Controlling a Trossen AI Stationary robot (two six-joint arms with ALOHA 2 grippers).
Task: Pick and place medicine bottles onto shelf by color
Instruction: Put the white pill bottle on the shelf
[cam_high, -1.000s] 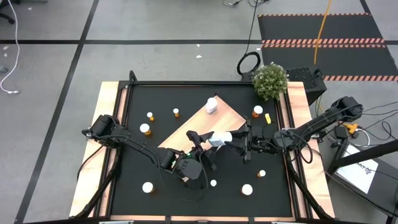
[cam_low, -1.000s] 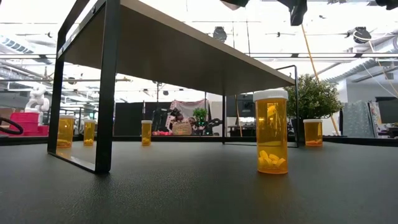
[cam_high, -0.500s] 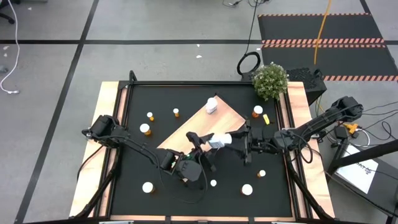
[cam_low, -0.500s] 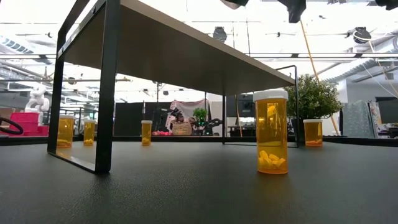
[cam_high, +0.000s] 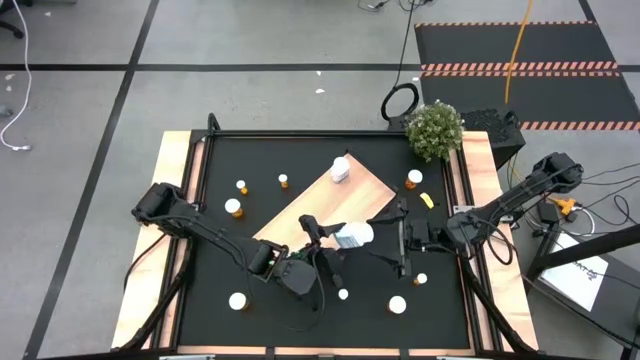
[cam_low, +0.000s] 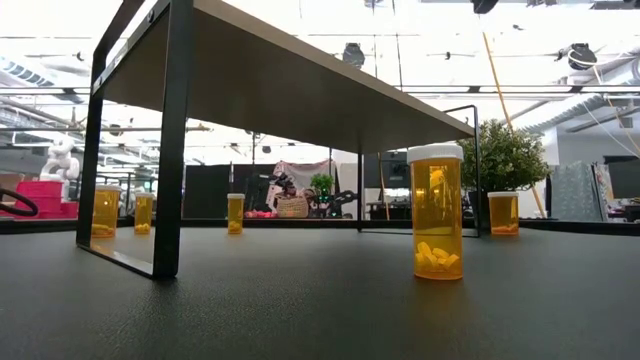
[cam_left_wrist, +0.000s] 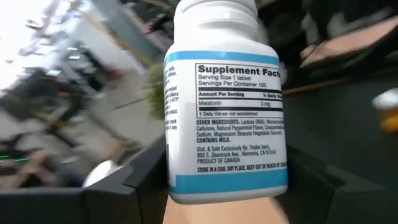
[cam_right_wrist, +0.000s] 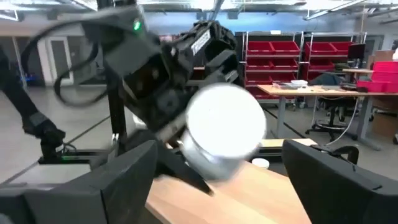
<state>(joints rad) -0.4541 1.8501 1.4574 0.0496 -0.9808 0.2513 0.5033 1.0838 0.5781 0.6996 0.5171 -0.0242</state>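
While left fingers (cam_left_wrist: 134, 180) clamp a white bottle (cam_left_wrist: 225, 99), right fingers (cam_right_wrist: 124, 168) gape.

Black tabletop mat (cam_high: 250, 160) carries scattered orange bottles (cam_high: 233, 208), with one white bottle (cam_high: 340, 170) up on the shelf (cam_high: 330, 195).

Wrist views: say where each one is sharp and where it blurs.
Left wrist view: the white bottle and its label are sharp, the room behind streaks with motion blur. Right wrist view: the bottle's cap and the left gripper are soft, the red shelving behind fairly clear.
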